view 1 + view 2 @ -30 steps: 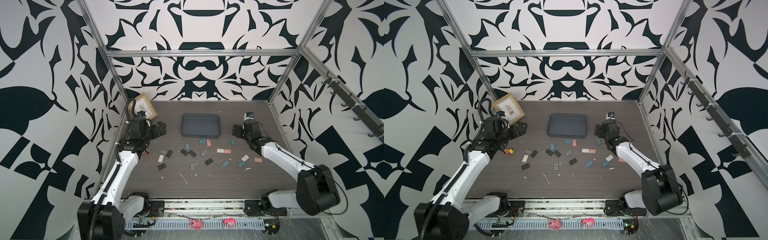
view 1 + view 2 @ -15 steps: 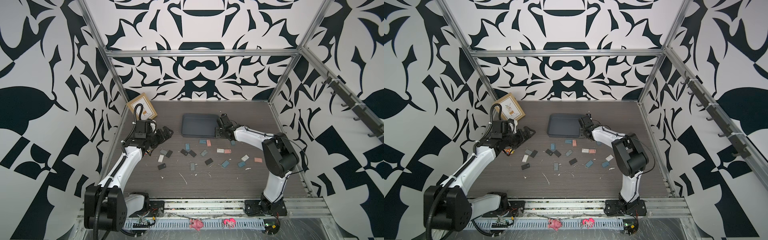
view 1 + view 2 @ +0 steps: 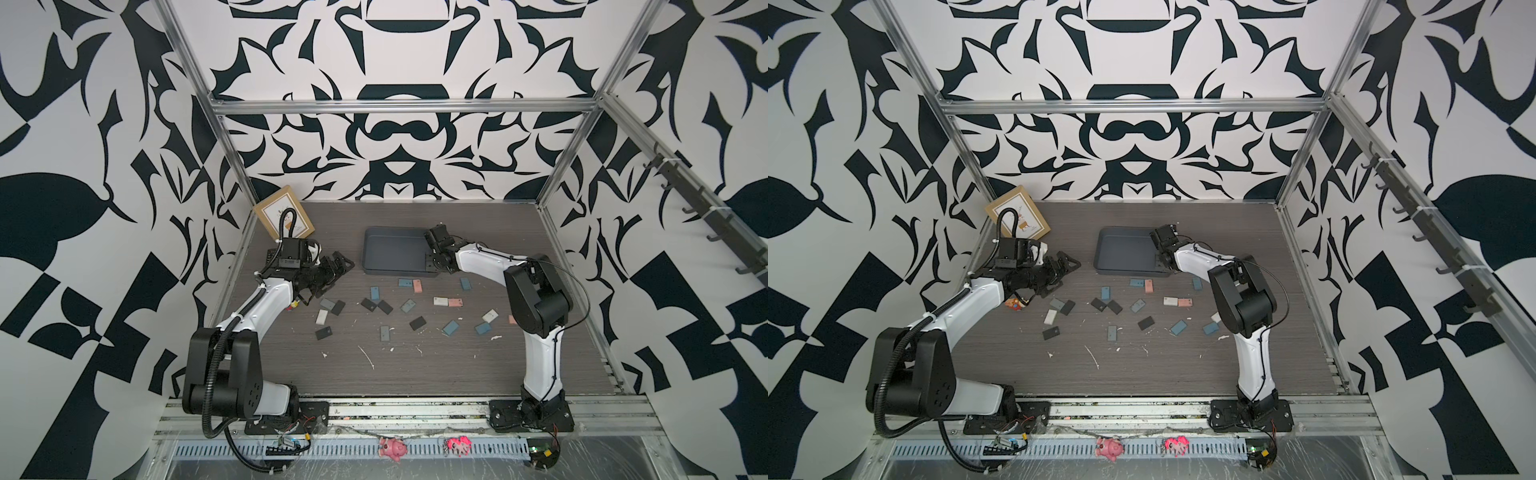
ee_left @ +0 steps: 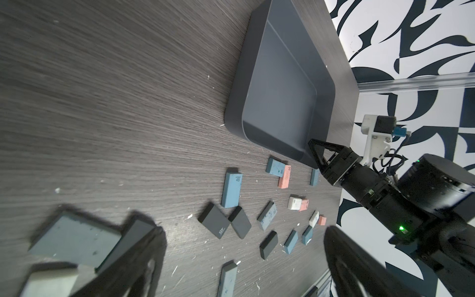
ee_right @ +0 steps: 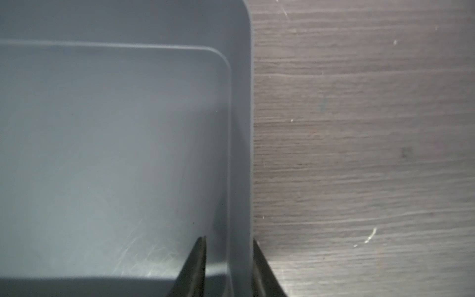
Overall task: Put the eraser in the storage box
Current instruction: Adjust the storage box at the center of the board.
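Leaning on the wall at the upper left of the table (image 3: 415,365), a tan picture frame (image 3: 284,212) stands behind the left arm. The left gripper (image 3: 338,266) hangs low over the table, left of centre in both top views, and its jaws are spread wide with nothing between them. In the left wrist view its two dark fingers (image 4: 144,252) stand far apart at the lower edge of the picture.

Just below this gripper lies a grey eraser (image 3: 327,304), with a black one touching it. The other erasers (image 3: 408,306) are scattered across the middle of the frame, from left to right: blue, black, grey, white and pink ones. All that I can see lie flat on the table, below the storage box (image 3: 390,249), which sits at the centre, a little toward the back wall.

At the right side of the box, the right gripper (image 3: 431,266) is closing on the short wall near its lower right corner. In the right wrist view one finger is inside the wall (image 5: 240,128) and one outside, the inside one still a gap away from it
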You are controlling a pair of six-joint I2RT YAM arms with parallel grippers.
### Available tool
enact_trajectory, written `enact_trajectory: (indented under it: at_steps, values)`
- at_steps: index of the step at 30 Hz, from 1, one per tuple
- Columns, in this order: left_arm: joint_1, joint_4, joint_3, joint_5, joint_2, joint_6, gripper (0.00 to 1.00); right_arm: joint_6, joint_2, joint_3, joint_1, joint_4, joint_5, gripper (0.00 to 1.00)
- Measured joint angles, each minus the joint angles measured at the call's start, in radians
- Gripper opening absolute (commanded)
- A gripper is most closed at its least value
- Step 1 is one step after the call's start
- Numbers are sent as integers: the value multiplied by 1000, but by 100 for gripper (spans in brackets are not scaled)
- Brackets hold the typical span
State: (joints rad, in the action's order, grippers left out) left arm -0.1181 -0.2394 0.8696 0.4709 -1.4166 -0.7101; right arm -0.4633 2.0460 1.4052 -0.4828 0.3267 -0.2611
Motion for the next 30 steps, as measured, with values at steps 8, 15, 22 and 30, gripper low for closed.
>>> enact_trajectory:
  at_steps: [8,15,22,30]
  values:
    - [0,13,0,0,0,-1,99,-8,8,13,42,-3,11,6]
    - [-3,15,0,-6,4,0,99,-60,8,13,81,-10,12,1]
    - [-11,15,0,-14,19,1,99,-52,4,13,121,-10,24,0]
    - [-27,15,0,-27,29,5,99,117,1,13,201,-9,70,0]
